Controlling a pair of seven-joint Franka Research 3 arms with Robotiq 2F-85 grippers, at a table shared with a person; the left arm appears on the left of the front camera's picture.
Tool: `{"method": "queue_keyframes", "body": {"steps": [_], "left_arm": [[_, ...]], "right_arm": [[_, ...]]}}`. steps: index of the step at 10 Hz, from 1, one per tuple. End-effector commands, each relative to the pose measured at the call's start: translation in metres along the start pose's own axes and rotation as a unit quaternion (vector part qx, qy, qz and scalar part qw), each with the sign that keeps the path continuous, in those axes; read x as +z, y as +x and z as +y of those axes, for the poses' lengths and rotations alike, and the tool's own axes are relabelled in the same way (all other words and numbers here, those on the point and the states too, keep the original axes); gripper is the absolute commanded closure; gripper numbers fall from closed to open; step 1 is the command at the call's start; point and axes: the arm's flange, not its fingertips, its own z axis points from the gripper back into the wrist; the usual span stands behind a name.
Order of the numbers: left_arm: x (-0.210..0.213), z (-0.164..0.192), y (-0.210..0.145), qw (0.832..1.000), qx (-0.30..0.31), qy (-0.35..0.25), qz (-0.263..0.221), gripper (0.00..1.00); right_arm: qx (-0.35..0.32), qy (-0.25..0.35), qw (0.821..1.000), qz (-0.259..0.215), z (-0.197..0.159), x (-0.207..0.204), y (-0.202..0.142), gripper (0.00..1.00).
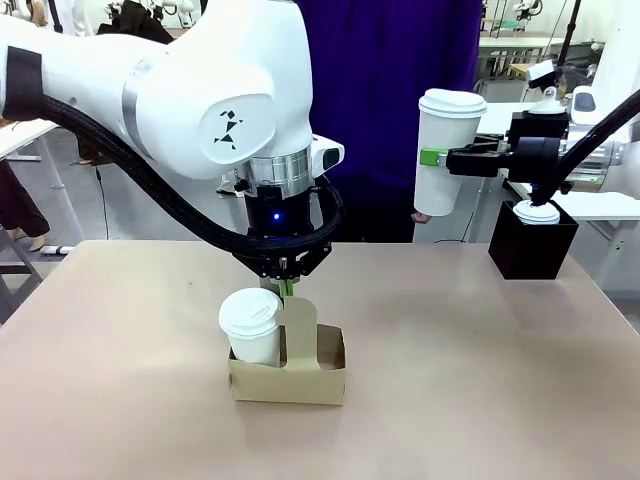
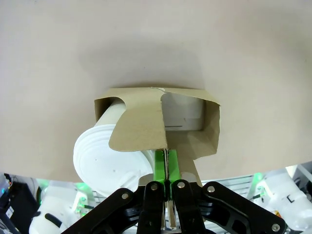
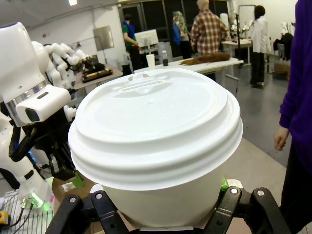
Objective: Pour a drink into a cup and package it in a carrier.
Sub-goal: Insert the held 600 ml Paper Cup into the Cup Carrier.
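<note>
The carrier (image 1: 290,372) sits on the table near the front middle, with a shorter lidded white cup (image 1: 250,322) in its left slot. My left gripper (image 1: 287,288) reaches straight down and is shut on the carrier's upright centre handle (image 2: 146,127); in the left wrist view the left gripper (image 2: 165,181) pinches the handle's edge beside the short cup's lid (image 2: 105,158). High at the right, my right gripper (image 1: 440,158) is shut on the tall white cup (image 1: 438,195), which wears a white lid (image 3: 156,122) and hangs upright well above the table. The drink's glass pot is out of view.
A black box (image 1: 530,250) stands at the table's far right with white lids (image 1: 536,212) on top, just below my right arm. A person in purple (image 1: 400,60) stands behind the far edge. Bare tabletop (image 1: 480,380) lies right of the carrier.
</note>
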Motion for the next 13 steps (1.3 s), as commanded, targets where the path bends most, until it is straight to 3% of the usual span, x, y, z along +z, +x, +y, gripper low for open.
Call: {"method": "queue_keyframes", "body": {"steps": [1, 3, 4, 5, 6, 7, 9, 10, 11, 12, 13], "left_arm": [[-0.001, 0.001, 0.000, 1.000, -0.001, 0.000, 0.002, 0.98], [-0.001, 0.001, 0.000, 1.000, -0.001, 0.000, 0.002, 0.98], [0.000, 0.000, 0.000, 1.000, 0.000, 0.000, 0.000, 0.88], [0.001, 0.012, 0.009, 1.000, -0.009, -0.009, -0.001, 0.40], [0.006, 0.019, 0.018, 1.000, -0.015, -0.009, 0.006, 0.30], [0.013, 0.025, 0.025, 1.000, -0.022, -0.018, 0.012, 0.00], [0.039, 0.039, 0.035, 0.997, -0.055, -0.040, 0.020, 0.00], [0.055, 0.050, 0.043, 0.995, -0.081, -0.052, 0.029, 0.05], [0.069, 0.066, 0.055, 0.990, -0.114, -0.078, 0.041, 0.00], [0.080, 0.086, 0.067, 0.981, -0.165, -0.088, 0.043, 0.00], [0.084, 0.111, 0.078, 0.962, -0.240, -0.121, 0.054, 0.00]], "right_arm": [[0.001, 0.000, 1.000, -0.004, 0.001, -0.002, 0.005, 0.20], [0.001, 0.000, 1.000, -0.004, 0.001, -0.002, 0.005, 0.20], [0.001, 0.000, 1.000, -0.004, 0.001, -0.002, 0.005, 0.20], [0.001, 0.000, 1.000, -0.004, 0.001, -0.002, 0.005, 0.20], [0.000, 0.000, 1.000, 0.000, 0.000, 0.000, 0.000, 0.20], [-0.033, 0.041, 0.998, 0.027, -0.012, -0.008, 0.004, 0.20], [-0.061, 0.122, 0.989, 0.051, -0.030, -0.026, -0.003, 0.20], [-0.065, 0.155, 0.984, 0.056, -0.032, -0.034, -0.012, 0.20], [-0.063, 0.189, 0.978, 0.060, -0.030, -0.043, -0.022, 0.20], [-0.055, 0.213, 0.974, 0.059, -0.027, -0.053, -0.031, 0.20], [-0.041, 0.236, 0.969, 0.054, -0.018, -0.063, -0.046, 0.20]]}}
